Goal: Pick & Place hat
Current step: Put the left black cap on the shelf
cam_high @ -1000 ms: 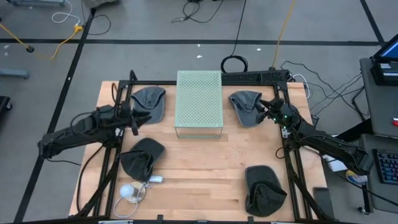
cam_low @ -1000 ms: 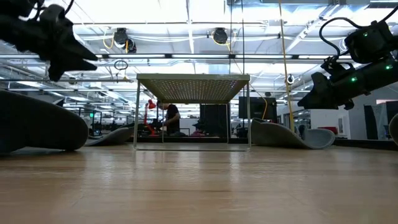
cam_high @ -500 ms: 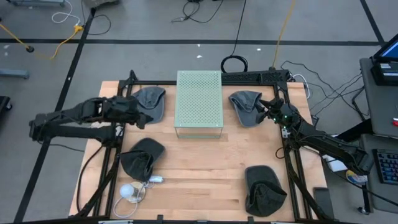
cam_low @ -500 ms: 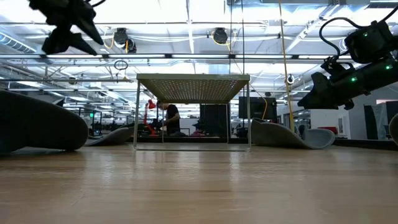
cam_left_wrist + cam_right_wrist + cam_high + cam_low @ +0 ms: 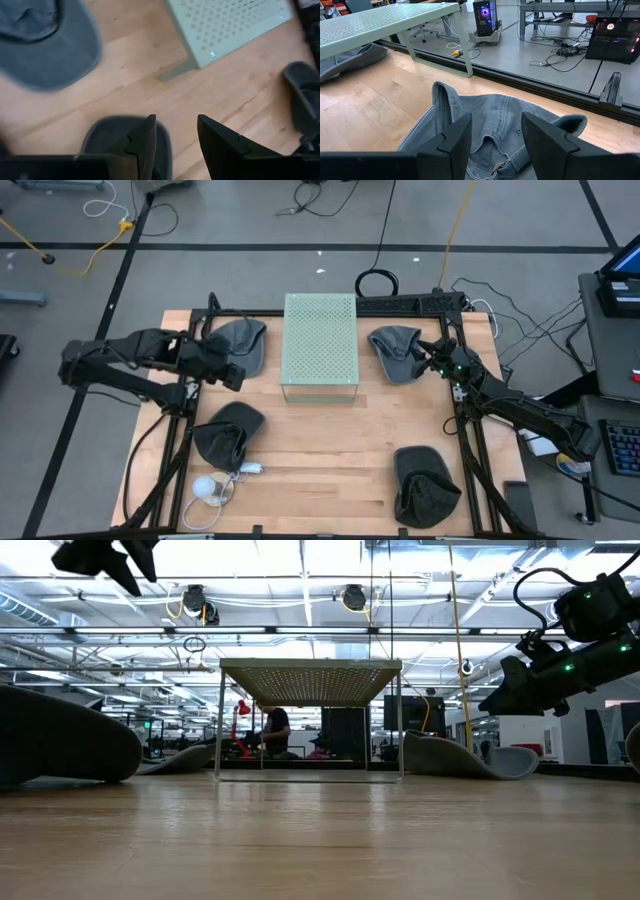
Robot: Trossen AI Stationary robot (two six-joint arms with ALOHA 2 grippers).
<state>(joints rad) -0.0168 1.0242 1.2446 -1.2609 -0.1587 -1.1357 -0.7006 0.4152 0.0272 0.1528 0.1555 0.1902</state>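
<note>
Hovering with fingers spread and empty, the left gripper (image 5: 232, 372) hangs beside the far-left hat (image 5: 240, 343); the right gripper (image 5: 425, 356), likewise spread, hangs over the far-right hat (image 5: 393, 350).

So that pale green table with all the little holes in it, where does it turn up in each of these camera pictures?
High view: the green perforated stand sits at the table's far middle, between two hats.
Low view: the stand is at centre, seen side-on, standing on thin legs.
Left wrist view: one corner shows at the upper right.
Right wrist view: its top crosses the upper left.
Shared landmark: the wooden tabletop under it.
</note>
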